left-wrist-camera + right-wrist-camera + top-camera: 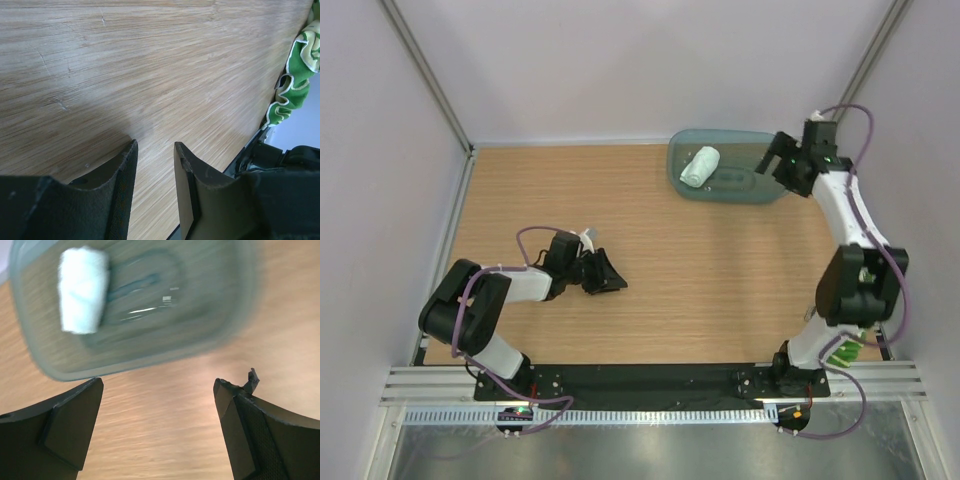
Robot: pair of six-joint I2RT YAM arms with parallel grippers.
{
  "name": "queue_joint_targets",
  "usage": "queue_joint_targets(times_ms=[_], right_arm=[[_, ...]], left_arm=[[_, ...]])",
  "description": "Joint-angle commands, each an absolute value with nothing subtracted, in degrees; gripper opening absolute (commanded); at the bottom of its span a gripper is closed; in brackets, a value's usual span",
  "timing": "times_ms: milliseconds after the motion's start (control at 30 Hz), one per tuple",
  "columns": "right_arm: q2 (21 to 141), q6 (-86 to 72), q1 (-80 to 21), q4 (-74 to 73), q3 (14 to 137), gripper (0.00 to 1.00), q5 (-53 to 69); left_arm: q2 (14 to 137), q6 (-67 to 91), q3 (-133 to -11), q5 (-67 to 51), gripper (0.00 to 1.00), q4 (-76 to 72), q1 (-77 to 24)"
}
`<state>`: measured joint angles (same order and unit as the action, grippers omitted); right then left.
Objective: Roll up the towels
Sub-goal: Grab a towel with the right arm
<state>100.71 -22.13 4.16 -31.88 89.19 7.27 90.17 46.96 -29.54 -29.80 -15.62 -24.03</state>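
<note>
Top external view first: the plain pale mint-white towel (700, 166) is rolled up into a short chunky cylinder and lies at a slant in the left end of the translucent teal plastic tray (748, 185), which sits at the far right of the wooden worktop (670, 250). The right wrist view gets the same roll (82, 290), fluffy and a bit blurred, inside the tray (150, 359) close to one end wall. The pale yellow towel with green line drawings and green edging (844, 350) is way over at the near right corner of the worktop, just beside the base of the right arm (855, 285), and that arm's elbow covers most of it from above. The left wrist view catches a slice of it (295, 87) at the worktop's (150, 75) edge, all ruffled and bunched, definitely not rolled. The right gripper (780, 160) hangs at the right end of the tray with its jaws spread wide and nothing in them; from its own camera (157, 385) there's only bare wood between the fingers, with the tray just beyond. The left gripper (608, 273) sits low over the left-middle of the worktop, well apart from both towels, jaws parted a little and released, just wood grain in the gap (155, 147).
</note>
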Motion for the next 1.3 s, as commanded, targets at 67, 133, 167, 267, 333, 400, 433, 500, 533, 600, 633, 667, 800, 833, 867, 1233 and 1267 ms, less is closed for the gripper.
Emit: queue_joint_targets(times_ms=[67, 133, 167, 267, 333, 400, 433, 500, 533, 600, 633, 667, 800, 833, 867, 1233, 1267], right_arm=[[81.58, -28.91, 11.75, -30.05, 69.81, 1.00, -15.45], [79.03, -31.02, 14.58, -32.33, 65.14, 1.00, -20.64], [77.45, -31.90, 17.64, -33.30, 64.00, 1.00, -22.22], [74.11, -32.43, 21.43, -33.31, 58.55, 1.00, -24.43], [73.57, -32.52, 24.07, -33.40, 55.91, 1.00, -25.22], [73.48, -33.48, 25.74, -34.01, 55.20, 1.00, -25.49], [73.65, -33.83, 26.27, -33.93, 54.50, 1.00, -25.40], [74.35, -34.63, 27.59, -33.31, 53.62, 1.00, -25.23], [74.62, -34.72, 29.08, -32.96, 53.00, 1.00, -25.22], [75.58, -35.24, 30.93, -32.96, 52.56, 1.00, -25.23], [75.76, -35.24, 32.85, -32.44, 51.95, 1.00, -24.79], [76.02, -35.51, 33.57, -32.00, 51.68, 1.00, -23.48], [77.78, -35.95, 35.77, -31.20, 51.24, 1.00, -21.19], [78.31, -35.86, 35.95, -31.11, 51.07, 1.00, -21.09], [78.48, -35.95, 36.21, -30.94, 50.98, 1.00, -21.09], [78.31, -35.24, 36.47, -28.22, 49.22, 0.36, -15.83], [78.14, -34.98, 36.47, -28.13, 49.13, 0.31, -15.21]], left_arm=[[92.55, 43.07, -27.60, -24.78, 0.38, -10.55, -24.08], [92.81, 42.98, -27.60, -24.87, 0.38, -10.55, -24.08], [92.90, 42.89, -27.68, -25.05, 0.38, -10.55, -24.08], [93.34, 42.72, -27.86, -25.66, 0.38, -10.37, -24.08], [93.51, 42.54, -27.95, -25.84, 0.38, -10.20, -24.08], [93.43, 42.45, -28.04, -25.93, 0.38, -10.20, -24.17], [93.43, 42.45, -27.95, -25.93, 0.38, -10.20, -24.17], [93.69, 42.36, -28.21, -26.01, 0.38, -10.02, -24.17], [93.60, 42.36, -28.21, -26.02, 0.38, -10.02, -24.08], [93.60, 42.28, -28.13, -26.10, 0.38, -9.93, -24.17], [93.60, 42.36, -28.13, -26.10, 0.38, -9.93, -24.17], [93.60, 42.28, -28.13, -26.10, 0.38, -9.93, -24.08], [93.95, 42.28, -28.30, -26.28, 0.38, -9.93, -24.08], [93.96, 42.19, -28.30, -26.28, 0.38, -9.84, -24.08], [93.96, 42.19, -28.39, -26.19, 0.38, -9.84, -24.17], [94.13, 42.28, -28.30, -26.28, 0.37, -9.76, -24.08], [94.04, 42.28, -28.47, -26.19, 0.37, -9.76, -24.08]])
